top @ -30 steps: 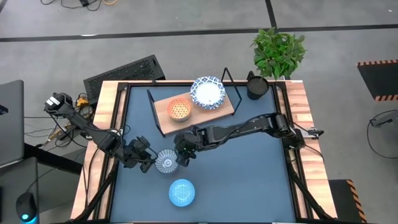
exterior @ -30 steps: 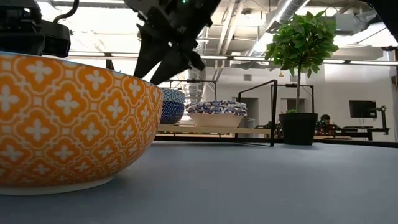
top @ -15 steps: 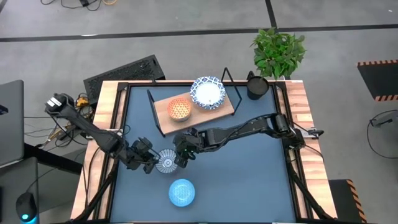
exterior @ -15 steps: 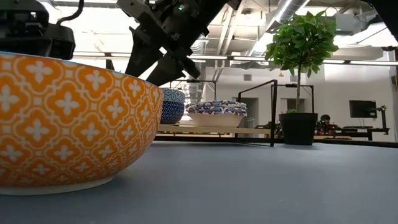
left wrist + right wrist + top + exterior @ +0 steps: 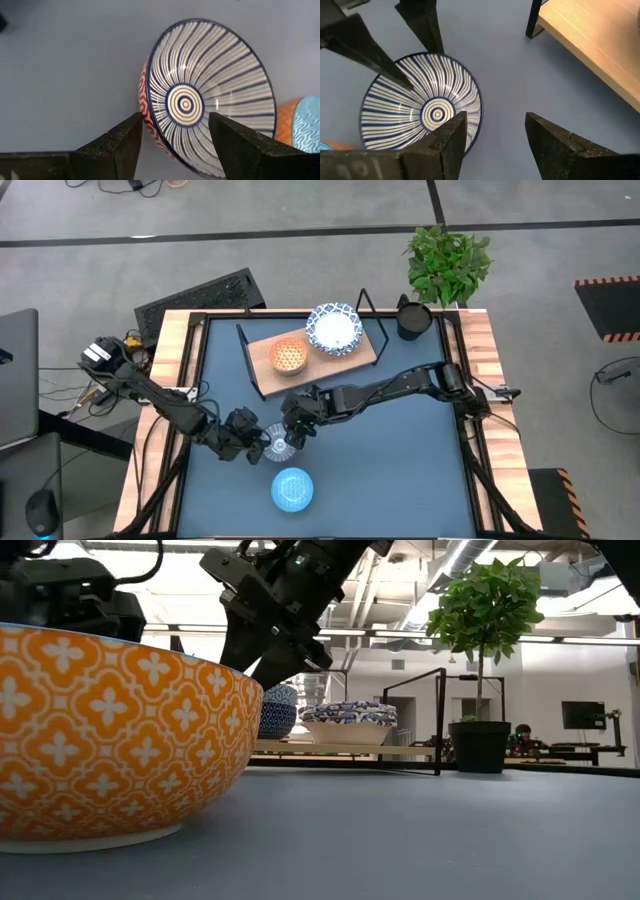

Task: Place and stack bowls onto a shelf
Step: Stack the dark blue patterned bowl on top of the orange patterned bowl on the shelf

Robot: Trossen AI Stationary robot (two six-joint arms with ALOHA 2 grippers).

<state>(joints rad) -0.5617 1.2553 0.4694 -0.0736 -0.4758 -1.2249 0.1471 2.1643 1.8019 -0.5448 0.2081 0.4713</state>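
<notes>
Left gripper (image 5: 252,442) low over dark-blue table (image 5: 400,460), jaws spread, empty, pointed at striped bowl (image 5: 277,442). Striped bowl on tabletop between both grippers, red-orange outside; light blue bowl (image 5: 292,489) just in front of it. Right gripper (image 5: 296,432) above striped bowl's far rim, fingers parted, gripping nothing. Shelf (image 5: 312,348) behind, holding orange bowl (image 5: 289,356) and white blue-rimmed bowl (image 5: 334,328).

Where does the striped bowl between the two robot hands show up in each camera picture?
High view: striped bowl, lower centre, between both grippers.
Low view: not identifiable.
Left wrist view: centre-right, seen at a slant.
Right wrist view: lower left.
Shared landmark: light blue bowl, a sliver at the left wrist view's right edge.
</notes>
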